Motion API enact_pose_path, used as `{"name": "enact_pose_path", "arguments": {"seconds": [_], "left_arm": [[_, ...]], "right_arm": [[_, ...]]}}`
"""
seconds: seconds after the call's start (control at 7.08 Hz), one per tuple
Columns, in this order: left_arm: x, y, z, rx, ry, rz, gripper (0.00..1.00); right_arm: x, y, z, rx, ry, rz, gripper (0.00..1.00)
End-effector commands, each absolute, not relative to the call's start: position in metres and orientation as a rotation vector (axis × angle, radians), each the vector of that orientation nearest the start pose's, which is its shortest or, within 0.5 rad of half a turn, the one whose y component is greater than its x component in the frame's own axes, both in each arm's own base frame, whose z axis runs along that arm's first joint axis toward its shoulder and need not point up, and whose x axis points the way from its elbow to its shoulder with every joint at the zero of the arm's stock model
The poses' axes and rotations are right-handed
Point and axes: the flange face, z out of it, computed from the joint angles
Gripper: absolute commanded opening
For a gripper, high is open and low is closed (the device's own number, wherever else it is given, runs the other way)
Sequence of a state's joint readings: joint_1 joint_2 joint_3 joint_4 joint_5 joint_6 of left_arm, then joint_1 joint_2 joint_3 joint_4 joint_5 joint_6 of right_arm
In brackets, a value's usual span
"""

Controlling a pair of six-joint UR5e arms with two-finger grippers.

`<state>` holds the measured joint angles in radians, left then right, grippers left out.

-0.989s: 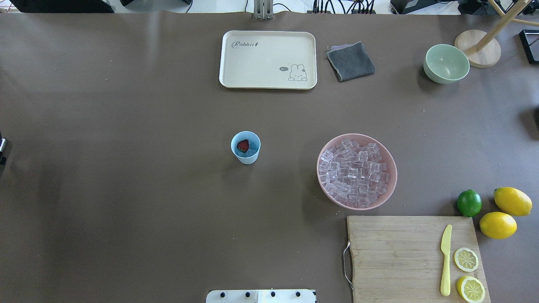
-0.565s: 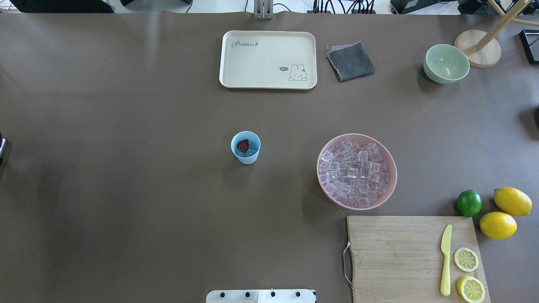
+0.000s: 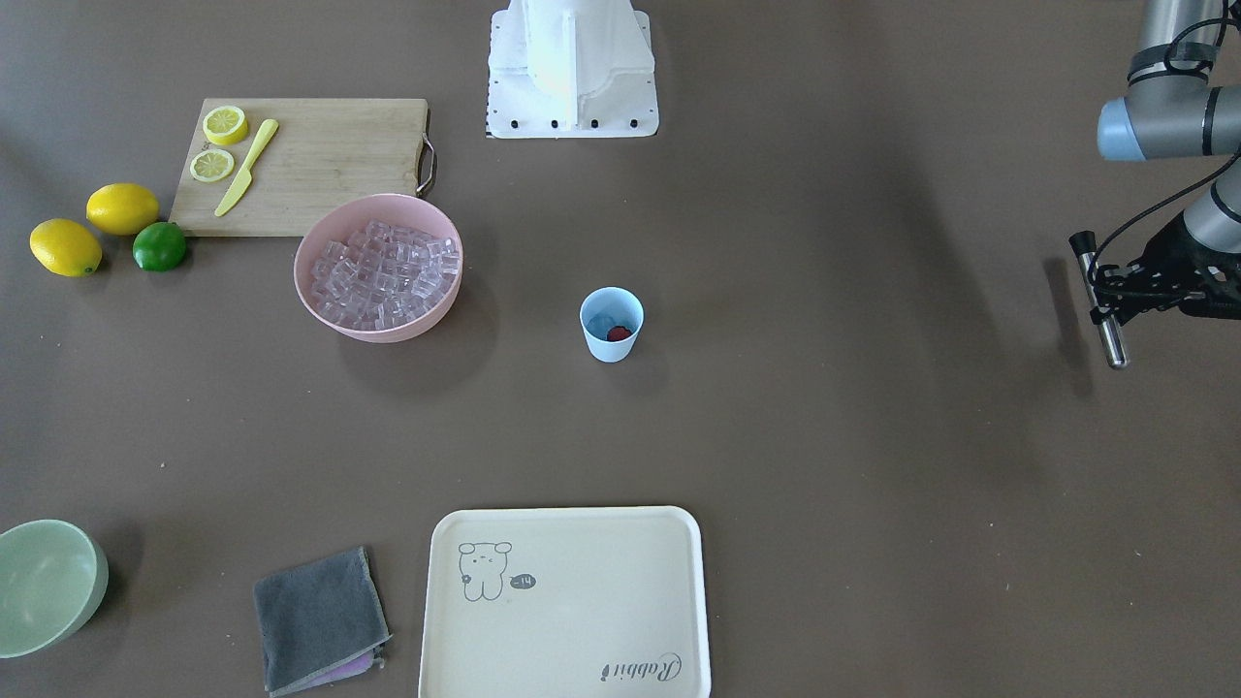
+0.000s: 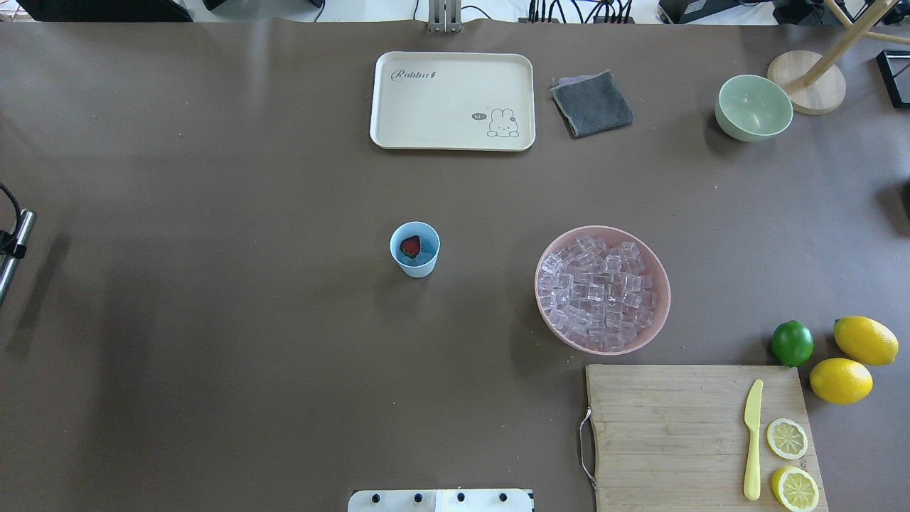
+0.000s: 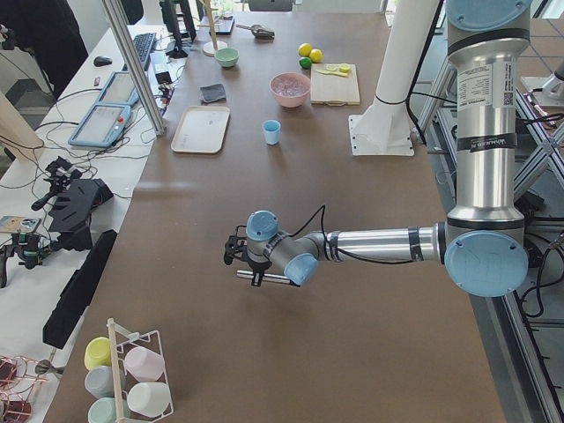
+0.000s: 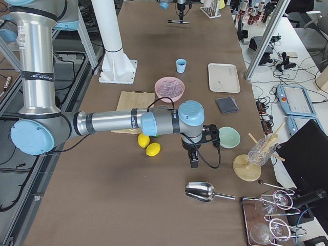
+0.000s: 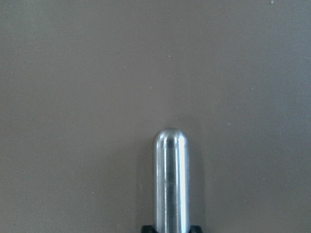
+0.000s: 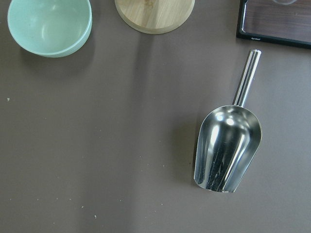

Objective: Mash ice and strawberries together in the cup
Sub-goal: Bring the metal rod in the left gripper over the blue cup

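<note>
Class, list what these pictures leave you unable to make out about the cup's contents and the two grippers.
- What lies under the strawberry in the cup: overhead view, too small.
- Metal rod in the left gripper: cut off by overhead view's left edge.

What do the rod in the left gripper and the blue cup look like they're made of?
The rod looks like polished metal, probably steel: bright streaked reflections along its length and a smooth rounded tip. The cup looks like plastic: even light blue colour, thin rim, dull sheen.
</note>
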<state>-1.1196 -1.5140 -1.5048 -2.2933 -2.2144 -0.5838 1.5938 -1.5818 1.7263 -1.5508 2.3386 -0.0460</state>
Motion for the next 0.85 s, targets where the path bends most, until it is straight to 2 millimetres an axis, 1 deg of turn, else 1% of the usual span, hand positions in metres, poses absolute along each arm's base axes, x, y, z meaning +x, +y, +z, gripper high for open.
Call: {"name": "enact_pose_path", "arguments": {"seconds": [0.0,0.14,0.28,0.42,0.57,0.71], "left_arm": [[0.164,-0.514,0.531,0.375,0.907,0.131,0.00],[0.171,-0.531,0.470,0.476,0.949,0.160,0.00],[0.185,-0.562,0.394,0.593,0.998,0.200,0.00],[0.195,-0.579,0.336,0.652,1.050,0.192,0.00],[0.190,-0.575,0.282,0.638,1.139,0.018,0.00],[0.187,-0.566,0.256,0.722,1.132,-0.059,0.00]], "right_arm": [[0.076,-0.490,0.579,0.193,-0.760,-0.088,1.00],[0.075,-0.490,0.576,0.195,-0.759,-0.090,1.00],[0.076,-0.490,0.577,0.195,-0.756,-0.090,1.00],[0.076,-0.491,0.576,0.197,-0.753,-0.090,1.00],[0.077,-0.492,0.575,0.199,-0.751,-0.089,1.00],[0.076,-0.492,0.576,0.197,-0.748,-0.090,1.00]]}}
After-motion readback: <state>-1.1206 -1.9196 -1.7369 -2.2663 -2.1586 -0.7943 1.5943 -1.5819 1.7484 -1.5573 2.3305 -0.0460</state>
